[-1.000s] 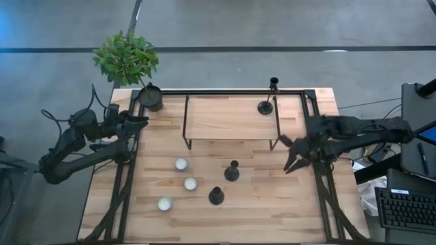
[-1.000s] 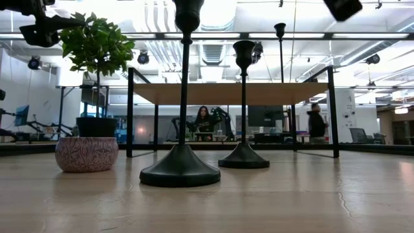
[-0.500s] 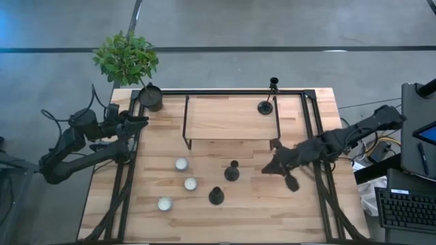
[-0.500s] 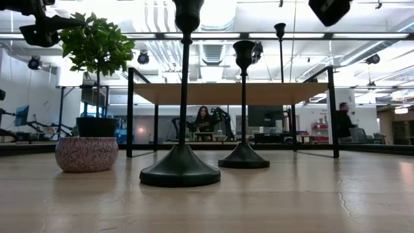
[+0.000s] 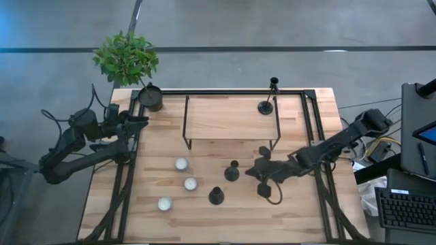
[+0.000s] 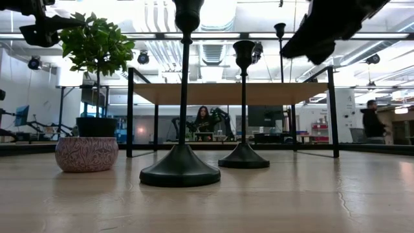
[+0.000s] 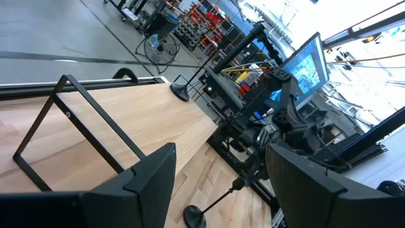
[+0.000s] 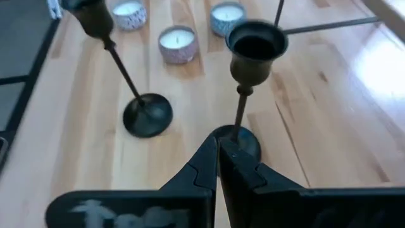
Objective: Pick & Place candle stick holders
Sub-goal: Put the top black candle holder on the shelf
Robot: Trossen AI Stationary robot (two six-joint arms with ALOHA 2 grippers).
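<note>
Two black candle stick holders stand on their round bases on the table: one in the middle [image 5: 232, 171] and one nearer the front edge [image 5: 216, 196]. A third [image 5: 266, 105] stands on the wooden shelf's far right corner. My right gripper [image 5: 251, 170] is shut and empty. It hovers just right of the middle holder, whose cup [image 8: 256, 43] and stem show right beyond the fingertips [image 8: 217, 158]. In the low view it is up at cup height [image 6: 323, 26]. My left gripper [image 7: 221, 183] is open and empty, waiting at the table's left edge [image 5: 139, 121].
Three small white candles [image 5: 181, 164], [image 5: 191, 184], [image 5: 165, 203] sit left of the holders. A potted plant [image 5: 150, 97] stands at the far left corner. A black-framed wooden shelf [image 5: 231, 119] fills the far middle. People move in the room behind [image 6: 372, 120].
My right gripper has come in from the table's right side toward the left and slightly nearer, up to the middle candle stick holder. The arm has stretched out over the table. The holders have not moved.
</note>
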